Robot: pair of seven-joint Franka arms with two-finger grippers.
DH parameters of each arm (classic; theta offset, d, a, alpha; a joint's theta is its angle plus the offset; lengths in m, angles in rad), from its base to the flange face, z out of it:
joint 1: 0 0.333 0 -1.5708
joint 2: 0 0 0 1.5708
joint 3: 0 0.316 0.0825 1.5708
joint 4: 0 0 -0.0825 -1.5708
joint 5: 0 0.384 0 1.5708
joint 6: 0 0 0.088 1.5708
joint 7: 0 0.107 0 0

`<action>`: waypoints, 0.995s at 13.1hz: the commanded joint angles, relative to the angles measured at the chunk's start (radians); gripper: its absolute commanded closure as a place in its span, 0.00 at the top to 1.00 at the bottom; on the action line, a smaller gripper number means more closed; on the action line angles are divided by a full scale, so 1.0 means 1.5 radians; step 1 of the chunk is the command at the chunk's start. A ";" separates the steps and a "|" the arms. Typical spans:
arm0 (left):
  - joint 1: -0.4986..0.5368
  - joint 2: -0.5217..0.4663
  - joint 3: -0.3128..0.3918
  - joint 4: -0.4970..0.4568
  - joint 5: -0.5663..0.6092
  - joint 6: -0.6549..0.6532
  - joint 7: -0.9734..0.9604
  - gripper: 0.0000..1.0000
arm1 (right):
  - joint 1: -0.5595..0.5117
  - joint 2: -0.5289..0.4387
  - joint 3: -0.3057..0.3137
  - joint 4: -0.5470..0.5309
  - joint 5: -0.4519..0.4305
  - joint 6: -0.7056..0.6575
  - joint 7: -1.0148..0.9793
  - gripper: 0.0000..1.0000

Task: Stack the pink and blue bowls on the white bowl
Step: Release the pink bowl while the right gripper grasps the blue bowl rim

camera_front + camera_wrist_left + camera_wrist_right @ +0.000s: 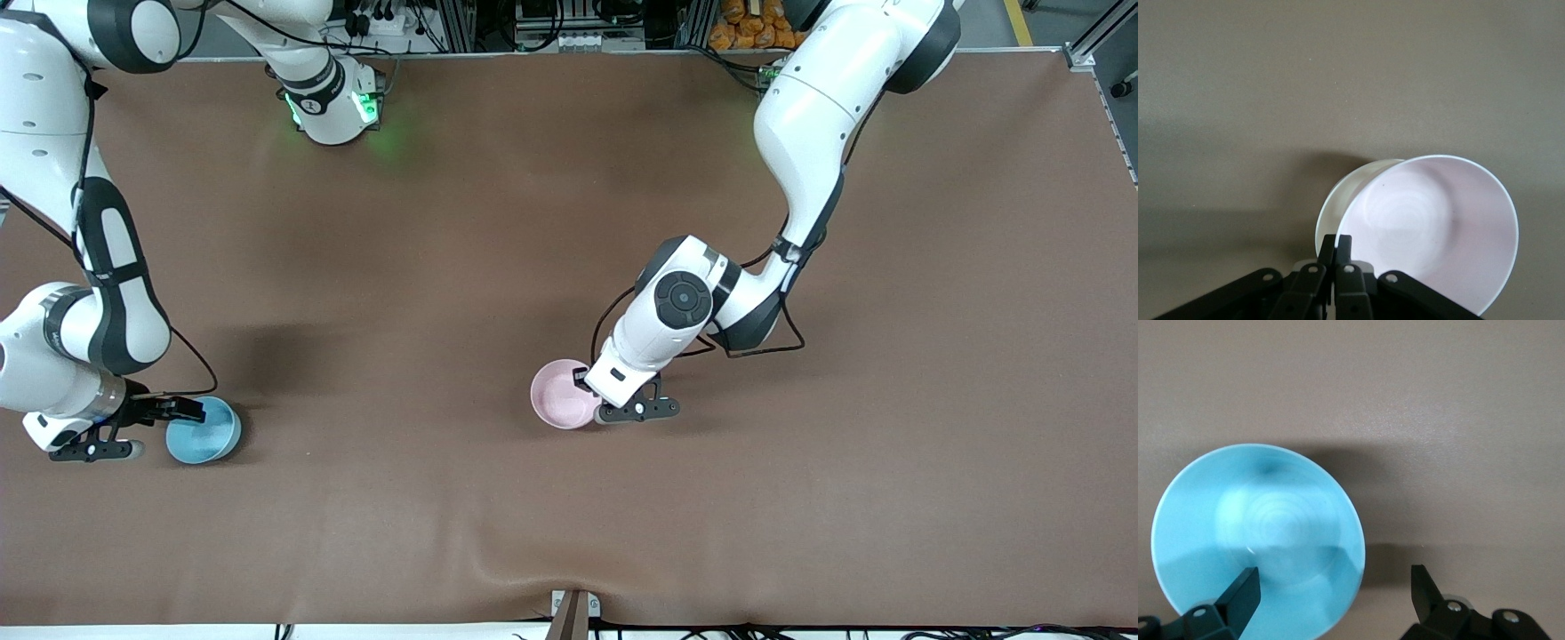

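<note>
The pink bowl (560, 391) (1431, 227) sits tilted near the middle of the table. My left gripper (597, 411) (1335, 239) is shut on its rim. In the left wrist view a crescent of the white bowl (1338, 197) shows right against the pink bowl, partly under it. The rest of the white bowl is hidden. The blue bowl (209, 436) (1258, 540) stands at the right arm's end of the table. My right gripper (169, 429) (1331, 577) is open low at that bowl, one finger over its inside and the other outside its rim.
The brown table mat (800, 498) is bare around both bowls. A small clamp (573, 613) sits at the table edge nearest the camera. Cables trail from the left arm's wrist (756, 342) just above the mat.
</note>
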 commanded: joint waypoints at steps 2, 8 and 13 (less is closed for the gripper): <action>-0.008 0.013 0.007 0.016 -0.009 0.001 -0.001 0.00 | -0.003 0.012 0.002 0.007 0.023 0.013 -0.018 0.01; -0.009 0.029 0.007 0.014 -0.010 0.018 0.000 0.00 | -0.006 0.006 0.002 0.007 0.023 0.005 -0.018 0.00; -0.008 0.027 0.006 0.014 -0.010 0.022 -0.003 1.00 | 0.001 -0.025 0.003 0.014 0.024 -0.070 -0.017 0.00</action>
